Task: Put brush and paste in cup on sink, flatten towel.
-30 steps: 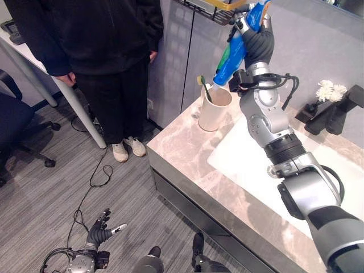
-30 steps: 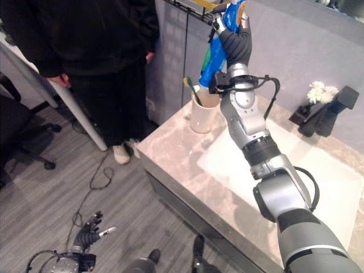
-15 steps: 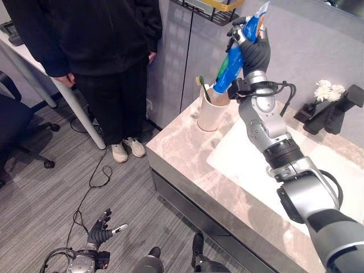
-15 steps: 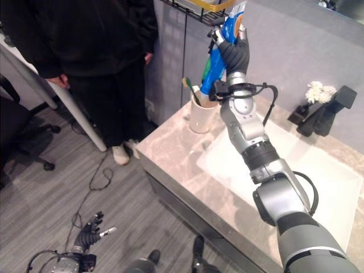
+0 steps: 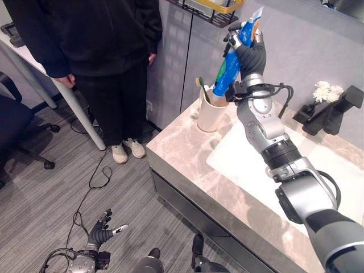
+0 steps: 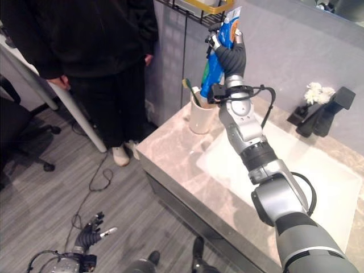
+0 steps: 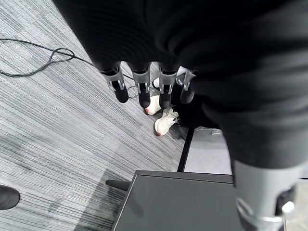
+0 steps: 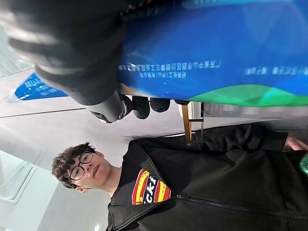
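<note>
My right hand [image 5: 251, 56] is shut on a blue and green toothpaste tube [image 5: 231, 62], held upright and slightly tilted above a cream cup [image 5: 213, 111]. The tube's lower end reaches into the cup's mouth. The cup stands at the back left corner of the marble sink counter [image 5: 187, 148] and holds a green toothbrush [image 5: 202, 86]. The tube [image 8: 216, 67] shows close up in the right wrist view, with my fingers [image 8: 139, 103] curled round it. My left hand [image 5: 101, 232] hangs low over the grey floor, fingers [image 7: 142, 89] straight and holding nothing.
A person in black [image 5: 102, 51] stands left of the counter. A white basin [image 5: 256, 170] lies right of the cup, with a black tap [image 5: 333, 111] and a white flower [image 5: 325, 90] at the back. A wire shelf [image 5: 213, 11] hangs on the wall above.
My right hand has shifted slightly with the tube, whose lower end stays at the cup's mouth. The left hand has not moved.
</note>
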Available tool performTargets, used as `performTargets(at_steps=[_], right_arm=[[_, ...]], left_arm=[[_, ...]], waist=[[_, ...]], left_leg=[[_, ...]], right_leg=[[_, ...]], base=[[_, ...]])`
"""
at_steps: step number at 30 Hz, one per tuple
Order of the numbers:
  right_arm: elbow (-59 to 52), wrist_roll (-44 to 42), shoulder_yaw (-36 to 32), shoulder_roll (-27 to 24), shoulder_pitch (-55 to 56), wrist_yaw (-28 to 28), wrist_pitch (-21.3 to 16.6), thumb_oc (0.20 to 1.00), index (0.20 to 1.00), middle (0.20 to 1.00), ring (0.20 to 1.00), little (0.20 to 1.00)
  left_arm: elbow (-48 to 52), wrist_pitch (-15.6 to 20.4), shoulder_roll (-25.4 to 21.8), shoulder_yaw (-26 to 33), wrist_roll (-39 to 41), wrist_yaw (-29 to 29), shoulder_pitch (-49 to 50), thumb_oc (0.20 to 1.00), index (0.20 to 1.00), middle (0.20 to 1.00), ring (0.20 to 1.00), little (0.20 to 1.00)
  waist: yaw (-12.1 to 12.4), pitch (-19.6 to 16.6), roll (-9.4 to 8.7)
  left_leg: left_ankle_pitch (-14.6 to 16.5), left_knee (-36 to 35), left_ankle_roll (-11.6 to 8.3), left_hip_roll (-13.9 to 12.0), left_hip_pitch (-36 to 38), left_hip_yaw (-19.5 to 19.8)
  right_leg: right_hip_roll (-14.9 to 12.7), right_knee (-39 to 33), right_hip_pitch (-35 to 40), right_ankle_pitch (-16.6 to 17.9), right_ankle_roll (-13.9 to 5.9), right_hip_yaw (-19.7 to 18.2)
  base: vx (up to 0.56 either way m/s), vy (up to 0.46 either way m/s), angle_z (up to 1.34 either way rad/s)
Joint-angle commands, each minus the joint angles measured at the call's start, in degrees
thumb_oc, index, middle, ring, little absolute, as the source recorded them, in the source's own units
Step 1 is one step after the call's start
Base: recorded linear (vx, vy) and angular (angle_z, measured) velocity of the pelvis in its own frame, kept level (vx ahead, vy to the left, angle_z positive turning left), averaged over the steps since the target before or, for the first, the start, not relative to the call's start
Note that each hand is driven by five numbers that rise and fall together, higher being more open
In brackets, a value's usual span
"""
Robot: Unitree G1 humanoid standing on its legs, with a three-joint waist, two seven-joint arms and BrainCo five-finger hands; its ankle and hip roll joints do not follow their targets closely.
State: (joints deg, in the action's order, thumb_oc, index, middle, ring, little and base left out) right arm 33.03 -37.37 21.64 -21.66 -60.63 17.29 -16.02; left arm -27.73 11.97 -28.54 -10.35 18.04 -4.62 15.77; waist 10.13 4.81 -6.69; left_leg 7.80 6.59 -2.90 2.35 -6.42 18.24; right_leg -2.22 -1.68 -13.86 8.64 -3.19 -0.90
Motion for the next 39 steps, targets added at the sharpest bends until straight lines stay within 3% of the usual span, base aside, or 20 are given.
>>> performTargets(at_steps=[1, 16, 17, 18, 19, 20, 33, 39], right_arm=[[-0.64, 1.59, -1.59, -1.19, -2.81, 0.57, -3.09, 0.2, 0.2, 0.2, 0.2, 0.2], [-0.8, 5.68, -1.84, -1.11, -0.14, 1.89, -2.74, 0.2, 0.2, 0.2, 0.2, 0.2], [-0.74, 5.53, -1.61, -1.13, -0.17, 1.49, -2.52, 0.382, 0.382, 0.382, 0.382, 0.382], [-0.73, 5.52, -1.61, -1.14, -0.18, 1.48, -2.53, 0.457, 0.457, 0.457, 0.457, 0.457], [-0.74, 5.55, -1.44, -1.26, -0.22, 1.21, -2.48, 0.658, 0.658, 0.658, 0.658, 0.658], [-0.74, 6.53, -1.1, -1.71, -0.46, 1.43, -2.32, 1.0, 1.0, 1.0, 1.0, 1.0], [-2.46, 10.63, -1.11, -2.33, 0.78, 3.24, -2.02, 1.0, 1.0, 1.0, 1.0, 1.0], [-4.78, 13.36, -4.27, -2.82, 2.44, 6.26, -2.27, 1.0, 1.0, 1.0, 1.0, 1.0]], left_arm=[[0.64, 2.27, -1.55, -0.31, 0.58, -0.84, -1.21, 1.0, 1.0, 1.0, 1.0, 1.0], [-0.39, 2.6, -0.82, -0.95, 0.72, -1.37, -1.61, 1.0, 1.0, 1.0, 1.0, 1.0], [-0.32, 2.53, -0.8, -1.01, 0.69, -1.3, -1.57, 1.0, 1.0, 1.0, 1.0, 1.0], [-0.31, 2.53, -0.8, -1.01, 0.69, -1.3, -1.57, 1.0, 1.0, 1.0, 1.0, 1.0], [-0.31, 2.5, -0.81, -1.03, 0.6, -1.21, -1.58, 1.0, 1.0, 1.0, 1.0, 1.0], [-0.23, 2.68, -0.91, -0.99, 0.6, -1.12, -1.46, 1.0, 1.0, 1.0, 1.0, 1.0], [-0.19, 2.67, -0.9, -1.16, -0.42, -1.61, -2.24, 1.0, 1.0, 1.0, 1.0, 1.0], [0.5, 2.43, -1.45, -1.72, -1.04, -1.53, -2.48, 1.0, 1.0, 1.0, 1.0, 1.0]], waist=[[0.73, -1.17, -0.79], [0.9, -1.49, -0.63], [0.83, -1.52, -0.68], [0.83, -1.52, -0.67], [0.8, -1.51, -0.68], [0.79, -1.56, -0.73], [1.01, -1.41, -1.35], [0.92, -1.7, -1.54]], left_leg=[[-3.13, -6.02, 4.73, 4.89, 3.29, -3.06], [-3.24, -6.76, 4.58, 4.51, 3.91, -2.17], [-3.23, -6.74, 4.59, 4.51, 3.95, -2.13], [-3.23, -6.74, 4.59, 4.51, 3.95, -2.13], [-3.22, -6.73, 4.58, 4.51, 3.99, -2.11], [-3.2, -6.77, 4.59, 4.44, 4.07, -2.16], [-3.17, -6.22, 4.83, 4.83, 3.72, -2.27], [-2.48, -4.95, 5.19, 5.31, 3.66, -2.83]], right_leg=[[-1.58, 2.15, 2.21, -2.25, -3.73, 0.01], [-1.46, 2.2, 2.72, -3.08, -3.49, 0.69], [-1.47, 2.29, 2.72, -3.09, -3.5, 0.66], [-1.47, 2.29, 2.72, -3.09, -3.5, 0.66], [-1.44, 2.38, 2.73, -3.12, -3.51, 0.66], [-1.4, 2.43, 2.77, -3.25, -3.53, 0.71], [-1.68, 2.13, 3.04, -2.85, -3.73, 0.75], [-1.71, 2.32, 3.23, -2.41, -3.87, 0.2]], base=[[0.0, 0.0, 0.0], [0.0, 0.0, 0.01], [0.0, 0.0, 0.0], [0.0, 0.0, 0.0], [0.0, 0.0, 0.0], [0.0, 0.0, 0.0], [0.0, 0.001, 0.0], [-0.02, 0.011, -0.01]])
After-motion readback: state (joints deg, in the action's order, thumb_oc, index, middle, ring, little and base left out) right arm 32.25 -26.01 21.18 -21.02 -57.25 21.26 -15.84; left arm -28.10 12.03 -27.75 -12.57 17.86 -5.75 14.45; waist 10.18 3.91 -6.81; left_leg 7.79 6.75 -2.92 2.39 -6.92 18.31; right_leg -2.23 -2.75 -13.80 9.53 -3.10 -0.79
